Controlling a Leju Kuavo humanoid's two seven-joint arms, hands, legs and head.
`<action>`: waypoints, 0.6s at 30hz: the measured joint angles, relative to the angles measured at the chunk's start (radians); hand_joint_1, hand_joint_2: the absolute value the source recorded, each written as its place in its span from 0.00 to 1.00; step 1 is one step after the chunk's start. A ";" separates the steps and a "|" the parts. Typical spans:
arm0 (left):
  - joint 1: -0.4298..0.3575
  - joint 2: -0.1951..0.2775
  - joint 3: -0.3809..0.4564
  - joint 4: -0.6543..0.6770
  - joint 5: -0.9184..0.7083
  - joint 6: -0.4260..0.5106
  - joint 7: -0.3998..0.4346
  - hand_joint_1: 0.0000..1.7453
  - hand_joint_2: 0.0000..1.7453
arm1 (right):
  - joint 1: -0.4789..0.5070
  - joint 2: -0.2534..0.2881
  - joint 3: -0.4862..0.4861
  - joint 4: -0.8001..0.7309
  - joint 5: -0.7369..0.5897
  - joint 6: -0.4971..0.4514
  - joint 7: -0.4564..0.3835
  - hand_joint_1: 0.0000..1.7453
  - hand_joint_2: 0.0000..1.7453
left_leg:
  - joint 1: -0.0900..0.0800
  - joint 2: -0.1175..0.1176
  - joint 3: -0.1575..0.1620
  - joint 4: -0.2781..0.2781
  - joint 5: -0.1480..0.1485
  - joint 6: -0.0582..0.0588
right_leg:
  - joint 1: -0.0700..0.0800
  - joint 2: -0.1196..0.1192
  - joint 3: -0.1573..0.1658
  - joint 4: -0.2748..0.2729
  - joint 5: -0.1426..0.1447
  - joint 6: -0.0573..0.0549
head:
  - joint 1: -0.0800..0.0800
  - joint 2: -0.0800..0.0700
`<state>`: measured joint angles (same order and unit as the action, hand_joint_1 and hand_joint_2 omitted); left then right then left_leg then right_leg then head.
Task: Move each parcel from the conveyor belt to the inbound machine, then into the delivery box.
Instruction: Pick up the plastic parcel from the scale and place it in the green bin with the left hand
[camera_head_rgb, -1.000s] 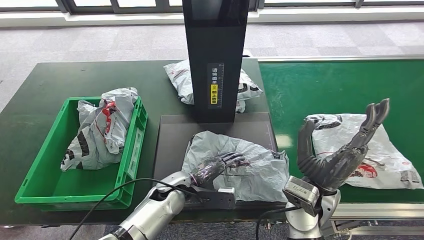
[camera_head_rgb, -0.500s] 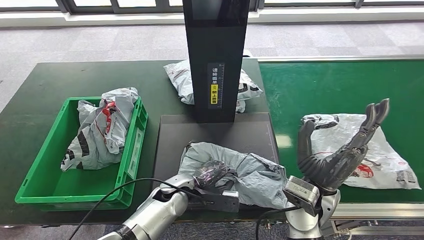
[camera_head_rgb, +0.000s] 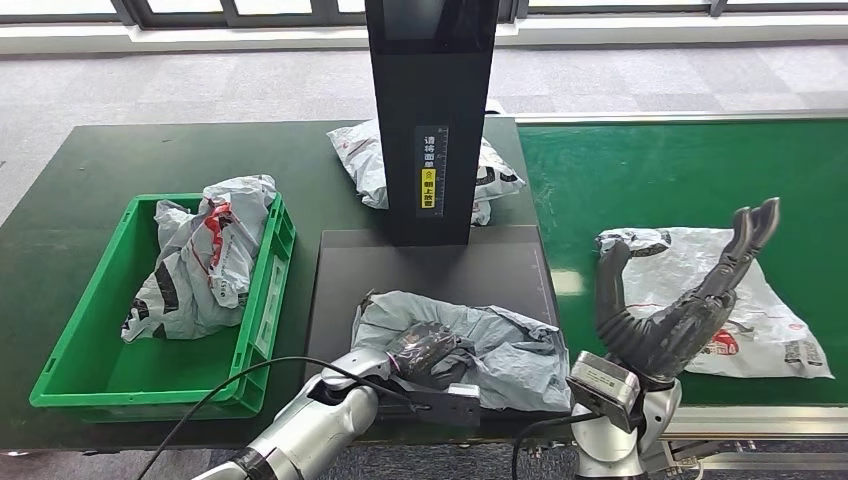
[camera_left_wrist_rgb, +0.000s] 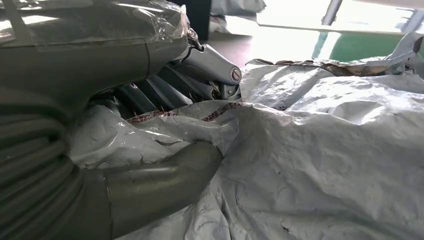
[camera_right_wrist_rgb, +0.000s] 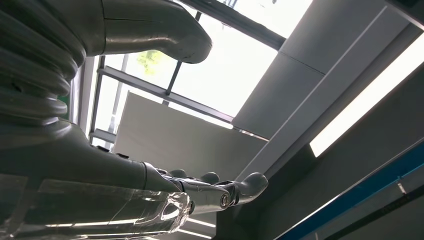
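Note:
A crumpled grey parcel (camera_head_rgb: 490, 345) lies on the near edge of the inbound machine's dark platform (camera_head_rgb: 430, 265). My left hand (camera_head_rgb: 425, 350) grips its near side, thumb and fingers closed into the plastic (camera_left_wrist_rgb: 300, 150). A white parcel with red print (camera_head_rgb: 730, 300) lies on the green conveyor belt (camera_head_rgb: 680, 170). My right hand (camera_head_rgb: 680, 300) is raised over that parcel's near left edge, fingers spread and pointing up, holding nothing. In the right wrist view the right hand (camera_right_wrist_rgb: 200, 192) points at the ceiling. The green delivery box (camera_head_rgb: 90, 375) at the left holds a grey parcel (camera_head_rgb: 205, 255).
The machine's black column (camera_head_rgb: 432, 120) rises behind the platform. Another parcel (camera_head_rgb: 365, 160) lies behind the column on the dark green table (camera_head_rgb: 150, 160). A black cable (camera_head_rgb: 250, 375) runs along my left arm. Grey floor and windows lie beyond.
My left hand has pressed down on the grey parcel and bunched it. The white parcel on the belt has drifted slightly left. The right hand has stayed put.

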<state>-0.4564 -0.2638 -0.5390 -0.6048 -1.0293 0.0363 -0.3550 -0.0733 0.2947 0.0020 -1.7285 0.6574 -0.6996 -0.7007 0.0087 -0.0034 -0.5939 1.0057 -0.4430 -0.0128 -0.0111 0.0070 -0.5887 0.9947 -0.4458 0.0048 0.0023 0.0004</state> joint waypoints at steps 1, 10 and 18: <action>0.000 0.000 0.000 0.000 -0.012 0.021 0.015 1.00 1.00 | 0.001 0.000 -0.004 0.000 0.000 0.000 0.000 0.00 1.00 | 0.000 0.000 0.000 0.000 0.000 0.000 | 0.000 0.000 0.000 0.000 0.000 0.000 | 0.000 0.000; 0.011 0.010 0.002 -0.104 -0.168 0.419 0.129 1.00 1.00 | 0.010 0.002 -0.032 -0.021 0.017 0.000 0.000 0.00 1.00 | 0.000 -0.001 0.000 0.000 0.000 0.000 | 0.000 -0.001 0.000 0.000 0.000 0.000 | 0.000 0.000; 0.018 0.013 0.002 -0.144 -0.173 0.422 0.131 1.00 1.00 | 0.012 0.003 -0.041 -0.028 0.019 0.000 0.000 0.00 1.00 | 0.000 -0.001 0.000 0.000 0.000 0.000 | 0.000 -0.001 0.000 0.000 0.000 0.000 | 0.000 0.000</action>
<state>-0.4387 -0.2511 -0.5367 -0.7489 -1.2020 0.4585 -0.2239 -0.0609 0.2979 -0.0391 -1.7565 0.6763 -0.6996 -0.7012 0.0086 -0.0047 -0.5943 1.0058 -0.4430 -0.0127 -0.0112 0.0064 -0.5887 0.9947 -0.4460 0.0050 0.0022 0.0004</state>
